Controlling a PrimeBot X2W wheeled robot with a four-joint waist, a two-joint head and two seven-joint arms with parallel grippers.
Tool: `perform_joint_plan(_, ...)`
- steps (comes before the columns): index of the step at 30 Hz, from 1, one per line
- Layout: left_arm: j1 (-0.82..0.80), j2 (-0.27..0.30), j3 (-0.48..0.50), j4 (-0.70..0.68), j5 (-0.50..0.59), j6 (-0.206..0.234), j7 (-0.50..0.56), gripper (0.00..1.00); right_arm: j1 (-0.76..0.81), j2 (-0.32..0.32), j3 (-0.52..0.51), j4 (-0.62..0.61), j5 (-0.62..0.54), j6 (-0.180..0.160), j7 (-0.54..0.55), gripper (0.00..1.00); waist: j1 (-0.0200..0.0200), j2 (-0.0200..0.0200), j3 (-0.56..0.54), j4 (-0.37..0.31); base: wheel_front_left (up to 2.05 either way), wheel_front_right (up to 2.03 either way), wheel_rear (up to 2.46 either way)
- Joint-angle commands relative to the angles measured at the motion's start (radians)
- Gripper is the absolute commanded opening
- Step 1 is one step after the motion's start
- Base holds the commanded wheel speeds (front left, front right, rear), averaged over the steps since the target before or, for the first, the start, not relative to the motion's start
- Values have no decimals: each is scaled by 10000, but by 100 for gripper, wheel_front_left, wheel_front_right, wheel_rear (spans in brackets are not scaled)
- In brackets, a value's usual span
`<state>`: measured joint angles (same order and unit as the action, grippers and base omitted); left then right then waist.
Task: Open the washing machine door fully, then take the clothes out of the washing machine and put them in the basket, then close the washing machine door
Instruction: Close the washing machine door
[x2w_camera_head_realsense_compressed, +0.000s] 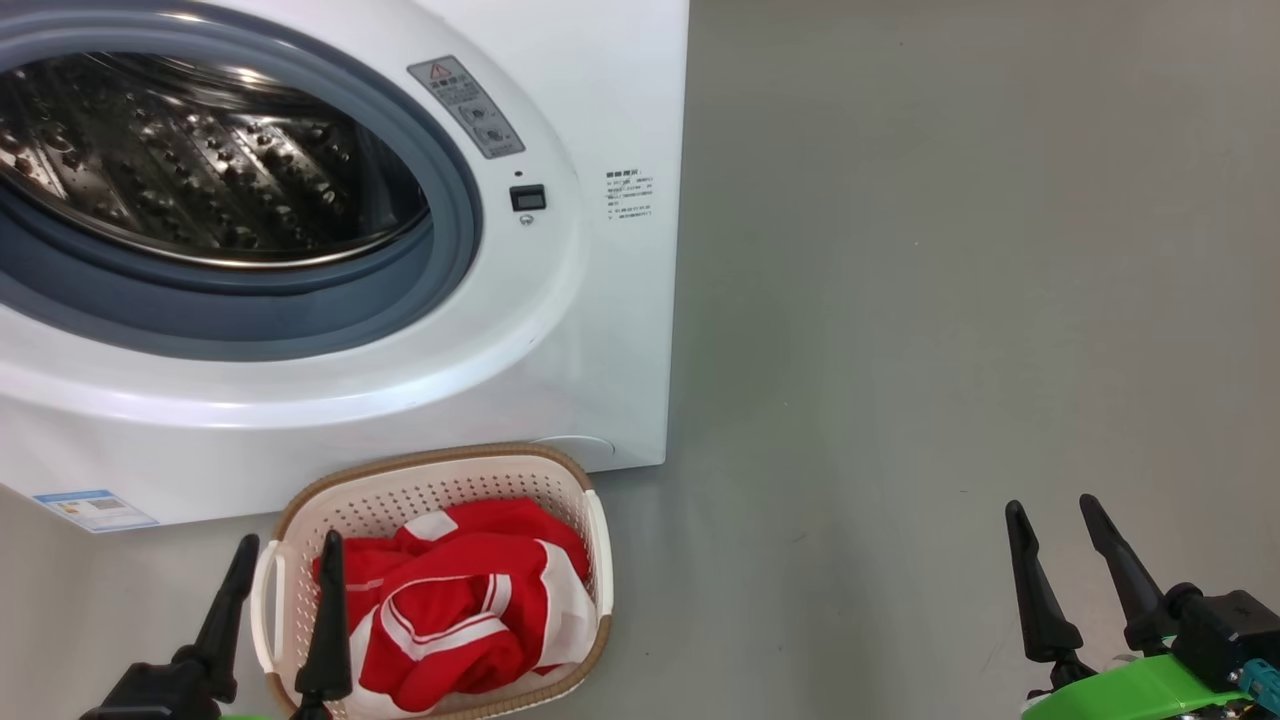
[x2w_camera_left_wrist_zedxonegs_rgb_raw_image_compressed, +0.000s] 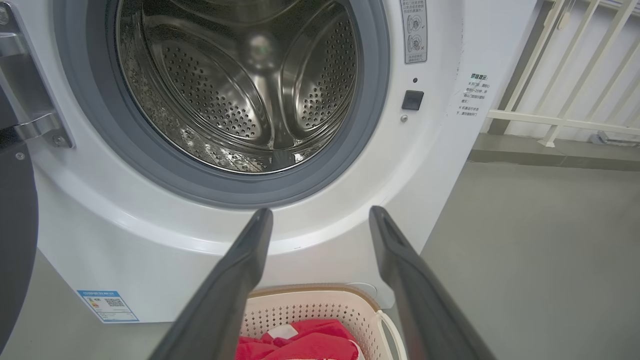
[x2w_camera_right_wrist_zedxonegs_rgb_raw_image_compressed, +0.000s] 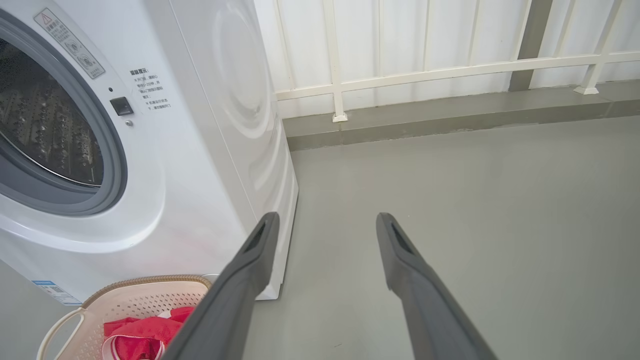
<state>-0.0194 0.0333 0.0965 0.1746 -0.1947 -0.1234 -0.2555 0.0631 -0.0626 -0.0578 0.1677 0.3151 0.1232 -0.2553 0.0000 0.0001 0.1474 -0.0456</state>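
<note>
Shown released and empty at lower frame corners: left tool (x2w_camera_head_realsense_compressed: 289, 540) and right tool (x2w_camera_head_realsense_compressed: 1052, 503), free for closing washing machine door (x2w_camera_left_wrist_zedxonegs_rgb_raw_image_compressed: 15, 225), clothes (x2w_camera_head_realsense_compressed: 460, 600) deposited in basket (x2w_camera_head_realsense_compressed: 430, 462) at lower centre.

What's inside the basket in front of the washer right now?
The basket holds the clothes, a bunched heap of red fabric with white trim. Its perforated back wall shows above them; the bottom and anything under the heap is covered.

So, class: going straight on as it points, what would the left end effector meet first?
Probably the white front of the washing machine, just below its grey ring; depth is unclear.
</note>
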Motion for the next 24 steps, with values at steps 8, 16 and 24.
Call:
perform_joint_plan(8,-101,170,313,-224,-43,83,-63,100,-7,-93,163,-273,52,75,-65,100,0,-1,65,38,-18,18,0)
perform_joint_plan(16,-174,170,344,-229,-7,102,-63,100,-83,-76,154,-231,68,75,-65,100,0,-1,129,53,-116,116,0)
perform_joint_plan(24,-195,170,306,-264,-57,108,-63,100,-114,-70,137,-235,75,75,-65,100,0,-1,175,61,-141,141,0)
